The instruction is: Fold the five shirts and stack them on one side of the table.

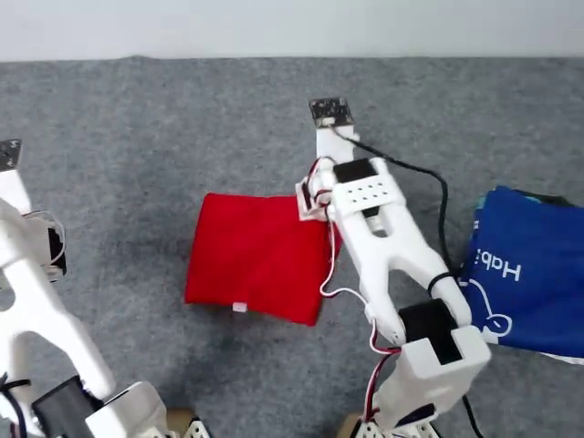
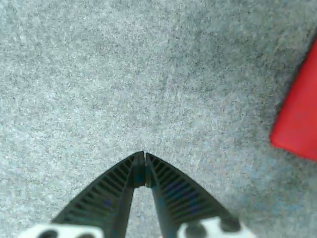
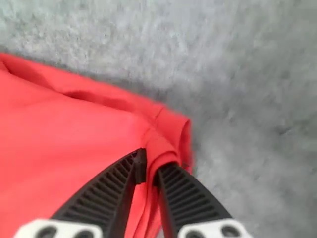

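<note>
The red shirt [image 1: 251,255] lies at the middle of the bench [image 1: 137,119], already folded into a compact rectangle, so the step in hand looks like moving it over to the stack. The right tool [image 3: 148,159] sits at the shirt's 2 o'clock corner, its jaws pinched together on a ridge of red cloth. As far as the right wrist view shows, it grips the folded edge rather than the whole thickness. The left tool [image 2: 144,156] hangs over bare grey bench out at about 9 o'clock, jaws closed tip to tip with nothing between them, and the red shirt's edge lies apart from it. At 3 o'clock, by the bench's edge, lies a folded blue shirt [image 1: 529,274] with slivers of other cloth under it; how many pieces it covers I cannot tell. That is most likely the stack. Judged from this, the next move calls for dragging or lifting the red shirt toward 3 o'clock and onto the blue one, low and even so the fold does not open. With one corner gripped, the loose layers may trail or unfold — the left tool may be needed at the 9 o'clock edge.
</note>
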Controlling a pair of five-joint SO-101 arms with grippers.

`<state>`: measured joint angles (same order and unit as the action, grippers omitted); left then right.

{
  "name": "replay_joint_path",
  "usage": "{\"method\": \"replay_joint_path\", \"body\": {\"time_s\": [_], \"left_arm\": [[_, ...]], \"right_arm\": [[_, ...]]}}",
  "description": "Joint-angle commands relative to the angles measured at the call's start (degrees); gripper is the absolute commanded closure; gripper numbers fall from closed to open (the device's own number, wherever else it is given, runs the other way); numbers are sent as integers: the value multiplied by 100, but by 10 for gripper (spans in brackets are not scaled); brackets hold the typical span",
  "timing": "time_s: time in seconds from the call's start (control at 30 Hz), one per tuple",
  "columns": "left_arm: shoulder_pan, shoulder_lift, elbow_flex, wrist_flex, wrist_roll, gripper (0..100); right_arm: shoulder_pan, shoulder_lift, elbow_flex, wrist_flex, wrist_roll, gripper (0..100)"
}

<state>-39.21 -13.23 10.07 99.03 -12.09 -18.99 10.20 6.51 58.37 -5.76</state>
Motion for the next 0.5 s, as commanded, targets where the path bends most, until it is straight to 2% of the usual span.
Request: {"method": "replay_joint_path", "body": {"time_s": [0.0, 0.4, 0.47], "left_arm": [[0, -202, -31, -79, -70, 995], [0, -202, -22, -79, -70, 995], [0, -202, -22, -70, -70, 995]], "right_arm": [[259, -57, -651, -57, 457, 989], [321, 585, -897, -576, 659, 984], [312, 567, -897, -444, 659, 948]]}}
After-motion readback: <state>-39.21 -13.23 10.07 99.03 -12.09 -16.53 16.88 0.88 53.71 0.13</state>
